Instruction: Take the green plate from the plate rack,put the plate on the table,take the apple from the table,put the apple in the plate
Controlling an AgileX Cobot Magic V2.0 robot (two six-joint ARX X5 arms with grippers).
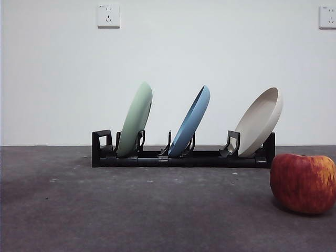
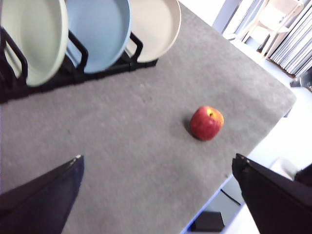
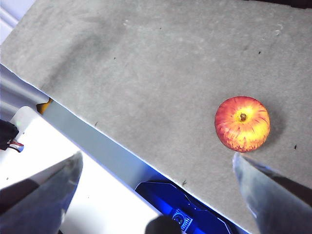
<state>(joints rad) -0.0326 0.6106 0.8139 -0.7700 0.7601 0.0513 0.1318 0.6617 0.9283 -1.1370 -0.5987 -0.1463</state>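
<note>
We found the green plate point(image 2: 31, 39) standing on edge at one end of the plate rack point(image 1: 181, 157); our left gripper point(image 2: 158, 195), jaws wide and empty, looked toward it and seemed nearer; our right gripper point(image 3: 156, 190), also wide, hung above the apple point(image 3: 242, 123).

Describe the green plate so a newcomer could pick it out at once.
Find the long black plate rack at the back of the dark grey table; three plates lean in its slots. The green plate stands at the end farthest from the apple. It is pale sage, while its neighbours are blue and beige.
</note>
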